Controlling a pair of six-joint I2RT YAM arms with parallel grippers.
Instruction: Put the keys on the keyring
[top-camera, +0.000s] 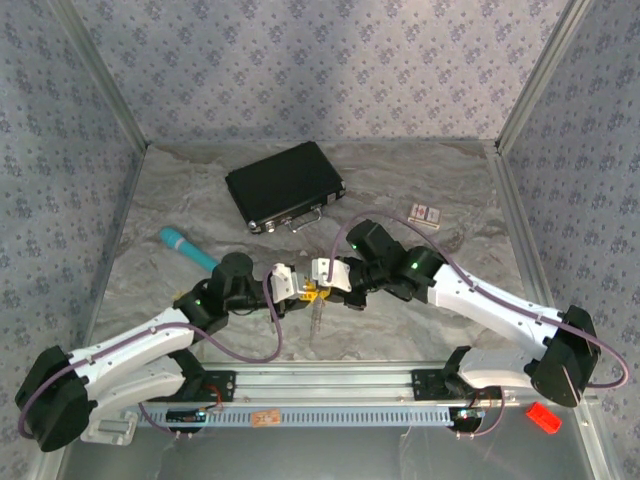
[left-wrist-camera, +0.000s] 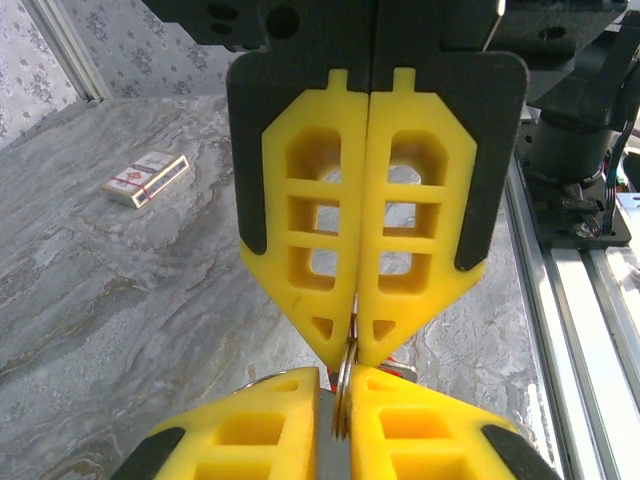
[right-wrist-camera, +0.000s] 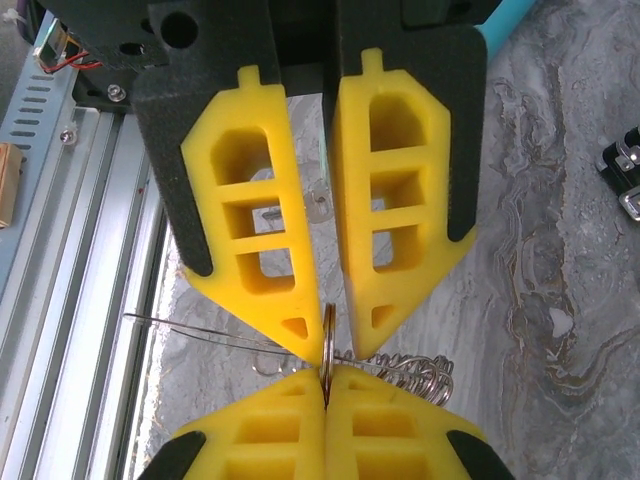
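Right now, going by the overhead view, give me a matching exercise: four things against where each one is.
Things: 1 black case; 2 teal stick; 3 small red-and-white box; 4 keyring.
Places: A pinched in the right tool; B far right; C far centre; D left side.
Pairs: 1-C; 2-D; 3-B; 4-A.

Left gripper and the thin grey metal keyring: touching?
Touching. Left wrist view: left gripper not quite shut on the thin grey metal keyring, one yellow tip against it.
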